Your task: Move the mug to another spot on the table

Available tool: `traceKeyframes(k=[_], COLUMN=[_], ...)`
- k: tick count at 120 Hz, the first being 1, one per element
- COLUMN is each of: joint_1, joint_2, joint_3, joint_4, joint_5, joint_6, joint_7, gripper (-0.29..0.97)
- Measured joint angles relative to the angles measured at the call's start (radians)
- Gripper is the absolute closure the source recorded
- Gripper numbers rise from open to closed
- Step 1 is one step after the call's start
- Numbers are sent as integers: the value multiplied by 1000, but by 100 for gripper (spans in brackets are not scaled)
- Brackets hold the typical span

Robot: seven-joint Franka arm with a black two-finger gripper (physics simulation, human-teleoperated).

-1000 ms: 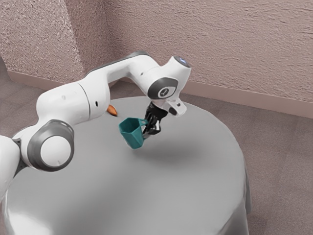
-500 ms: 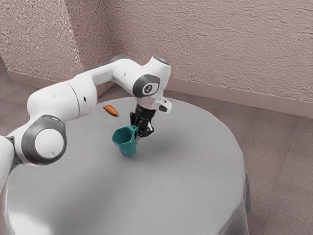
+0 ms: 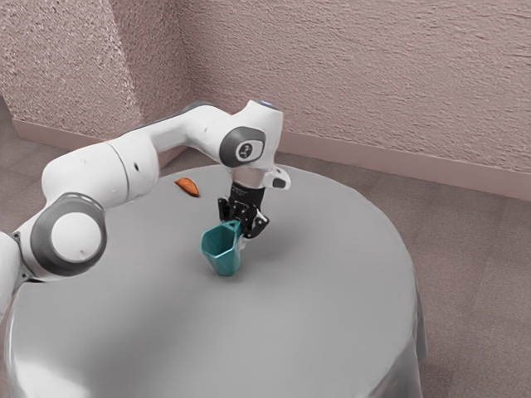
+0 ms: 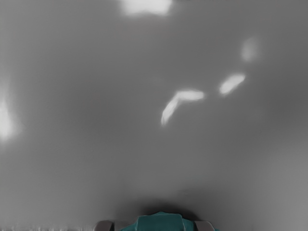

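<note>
A teal mug [image 3: 222, 251] is tilted just above or on the grey round table [image 3: 332, 290], near its middle toward the exterior view's left. My black gripper [image 3: 241, 230] is shut on the mug's rim or handle at its upper right side. In the wrist view a blurred teal piece of the mug [image 4: 160, 223] sits just under my hand, with the grey tabletop [image 4: 144, 120] beyond it. Whether the mug's base touches the table I cannot tell.
A small orange object [image 3: 189, 187] lies on the table at the far left edge, behind the arm. The table's rim curves round on the exterior view's right, and the floor and a textured wall lie beyond it.
My arm has swung toward the exterior view's left and lowered, carrying the mug down close to the tabletop. The orange object has come out from behind the arm.
</note>
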Motion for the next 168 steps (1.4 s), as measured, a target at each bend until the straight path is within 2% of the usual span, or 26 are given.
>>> traceKeyframes(k=[25,60,80,94,106,116,131,140,154,168], joint_1=[15,17,19,41,57,64,132,144,148,122], joint_2=[-1,-7,-29,-66,-166,-324,-687,-873,-1070,-1133], joint_3=[-1,-1,-5,-16,-15,60,143,223,290,351], joint_4=[-8,-9,-9,-34,-117,-253,-631,-791,-870,-854], joint_5=[-1,-1,-1,-4,-31,-120,-343,-484,-609,-676], joint_6=[4,5,6,26,69,130,264,323,362,342], joint_7=[-65,-124,-147,-160,-171,-178,-179,-157,-96,-29], gripper=[36,25,14,9,6,5,4,3,3,2])
